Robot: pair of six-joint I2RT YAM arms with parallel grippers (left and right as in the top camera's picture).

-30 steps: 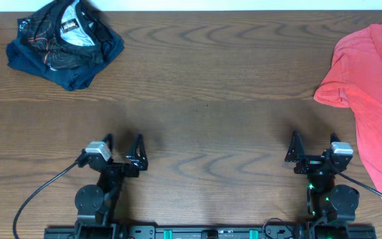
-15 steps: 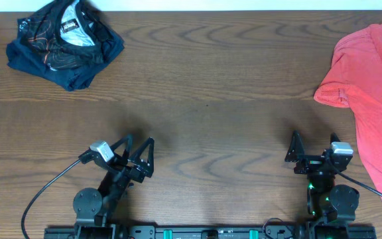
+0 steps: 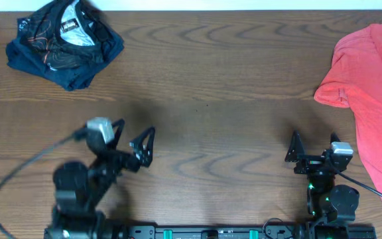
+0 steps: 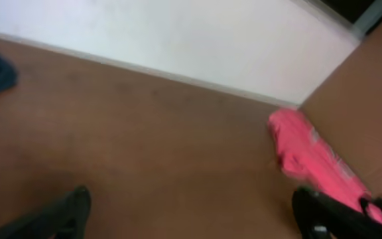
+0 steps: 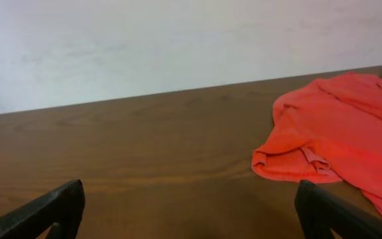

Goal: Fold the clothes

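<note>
The red T-shirt [image 3: 377, 86] lies on the desk [image 3: 231, 86], ahead and to the right of the right end effector [image 3: 314, 149]. Its long side runs front to back. The left end effector [image 3: 134, 136] is much farther away. Both are spread apart and empty.

On the table [image 3: 211, 79], the T-shirt [image 3: 377, 93] lies far right and the other garment [image 3: 65, 43] far left.

Dark wood-grain table [image 3: 217, 79]. Coral-red T-shirt [image 3: 377, 99] lies spread at its right edge (partly out of frame). Crumpled dark navy garment [image 3: 63, 45] sits far left.
</note>
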